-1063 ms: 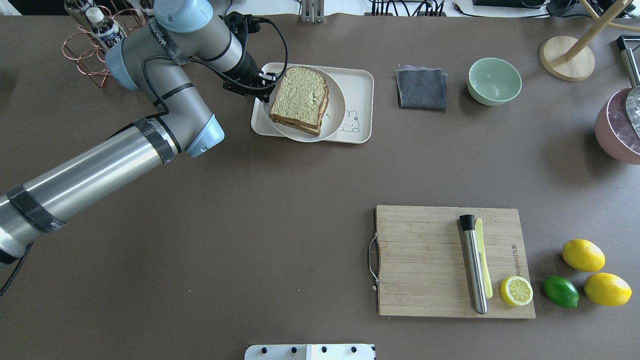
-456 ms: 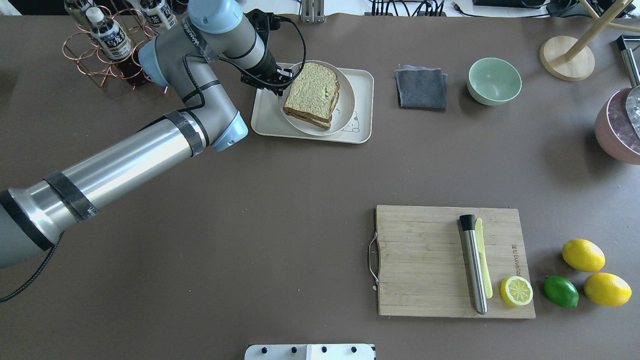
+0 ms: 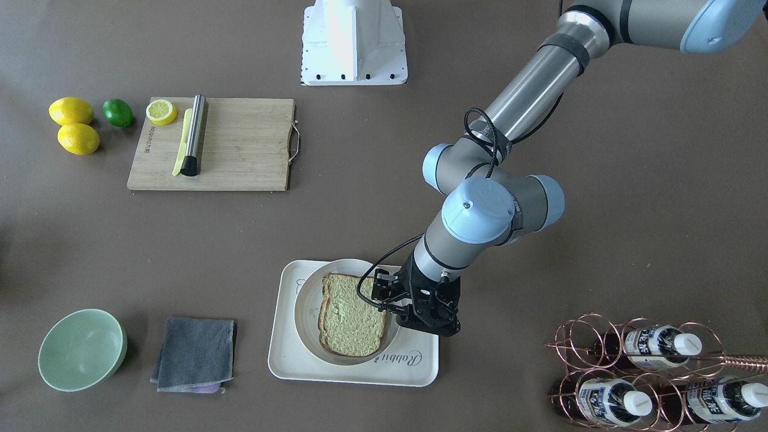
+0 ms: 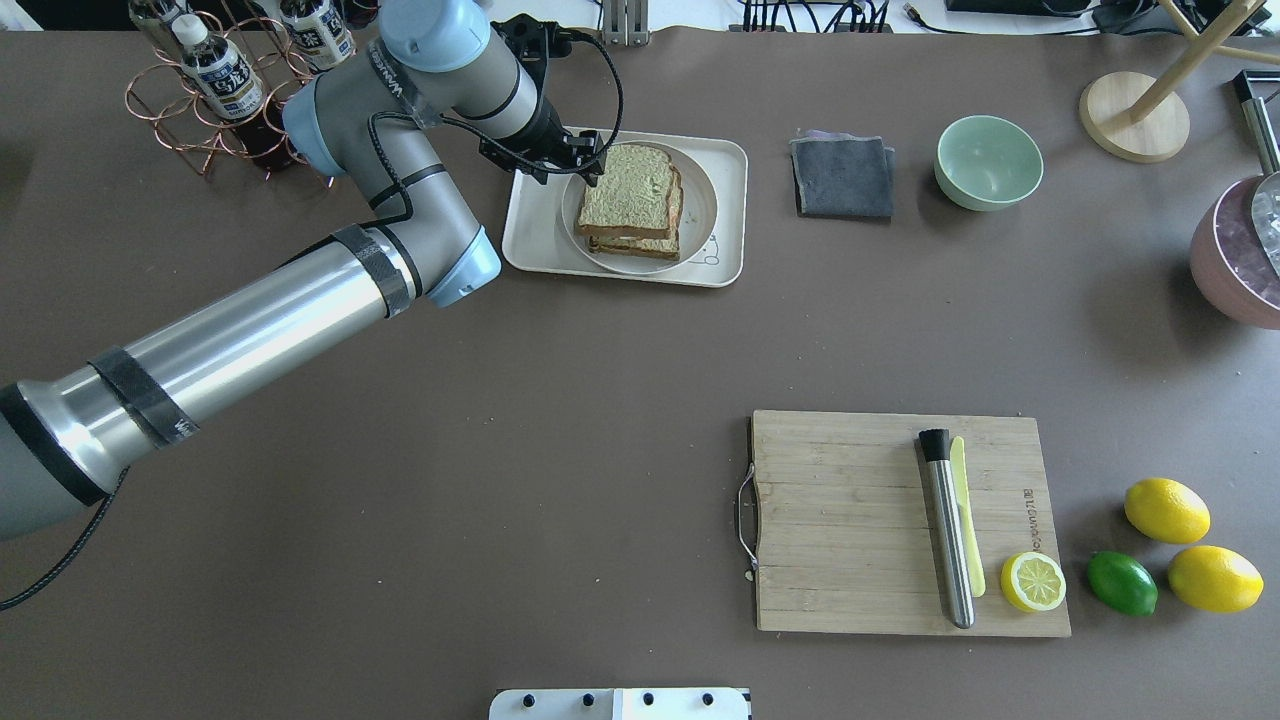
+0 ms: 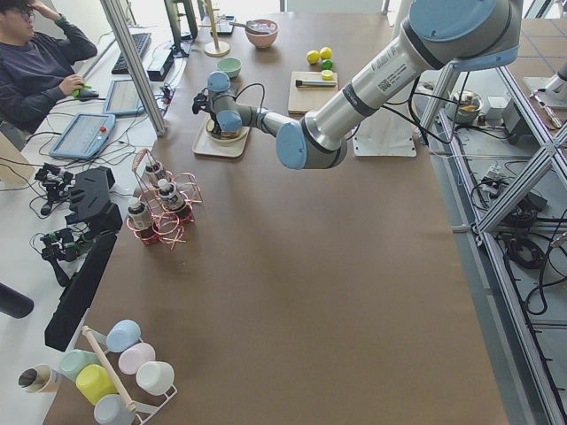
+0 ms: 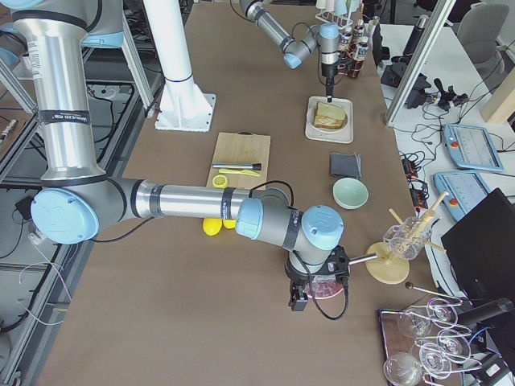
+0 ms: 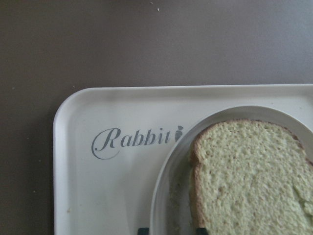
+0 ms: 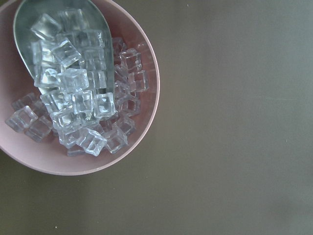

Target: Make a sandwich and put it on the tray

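The sandwich (image 4: pixel 632 200), two tan bread slices with dark crust, lies on a round white plate (image 4: pixel 702 205). The plate rests on the cream "Rabbit" tray (image 4: pixel 530 235) at the table's far side. The egg is hidden between the slices. My left gripper (image 4: pixel 592 160) is opening at the plate's left rim. In the left wrist view its fingertips (image 7: pixel 143 230) straddle the plate's rim (image 7: pixel 168 196) beside the sandwich (image 7: pixel 254 176) on the tray (image 7: pixel 98 191). The front view shows the sandwich (image 3: pixel 352 323) and left gripper (image 3: pixel 393 312). My right gripper (image 6: pixel 299 299) hangs by the pink ice bowl (image 8: pixel 142 127); it is wide open.
A grey cloth (image 4: pixel 843 177) and a green bowl (image 4: pixel 988 160) lie right of the tray. A copper bottle rack (image 4: pixel 200 80) stands to its left. A wooden cutting board (image 4: pixel 850 520) with a metal rod and half lemon, plus lemons and a lime (image 4: pixel 1122 583), sits near right.
The left gripper carried the tilted plate with the sandwich to the right and lowered it until it lies level on the tray. The arm's wrist swung further over the tray.
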